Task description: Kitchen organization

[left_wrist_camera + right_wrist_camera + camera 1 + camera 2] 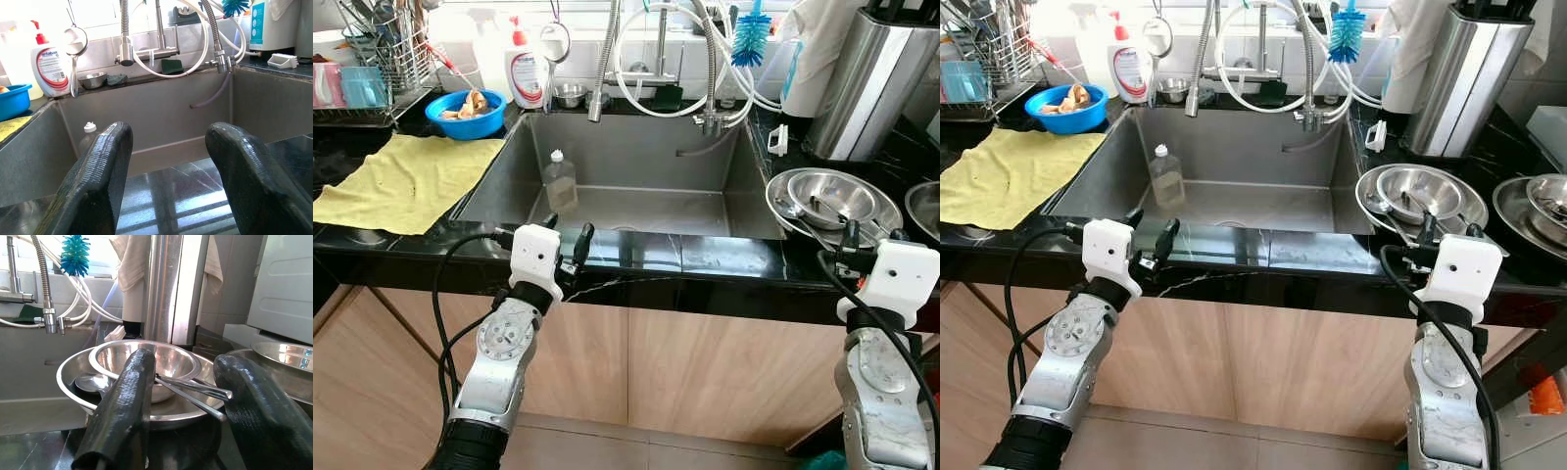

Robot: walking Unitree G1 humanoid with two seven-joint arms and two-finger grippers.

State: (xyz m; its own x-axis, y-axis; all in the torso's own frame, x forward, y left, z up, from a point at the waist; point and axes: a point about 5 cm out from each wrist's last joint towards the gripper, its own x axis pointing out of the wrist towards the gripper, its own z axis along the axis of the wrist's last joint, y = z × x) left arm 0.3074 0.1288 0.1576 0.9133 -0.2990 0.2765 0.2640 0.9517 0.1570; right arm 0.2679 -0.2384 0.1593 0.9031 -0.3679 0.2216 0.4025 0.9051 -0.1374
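A steel sink (509, 166) is set in a black counter, with a clear plastic bottle (559, 182) standing upright in its left part. My left gripper (566, 235) hovers open at the counter's front edge, nothing between its fingers (98, 186). Right of the sink, a steel bowl (832, 194) sits inside a wider steel dish (73, 387) together with spoons (195, 389). My right gripper (873, 237) is open just in front of that stack, and its fingers (127, 406) hold nothing.
A yellow cloth (406, 181) lies left of the sink, behind it a blue bowl (465, 113), a soap bottle (527, 69) and a dish rack (372, 59). Hoses, a faucet (603, 69) and a blue brush (751, 34) hang at the back. A steel canister (867, 83) and another bowl (925, 206) stand right.
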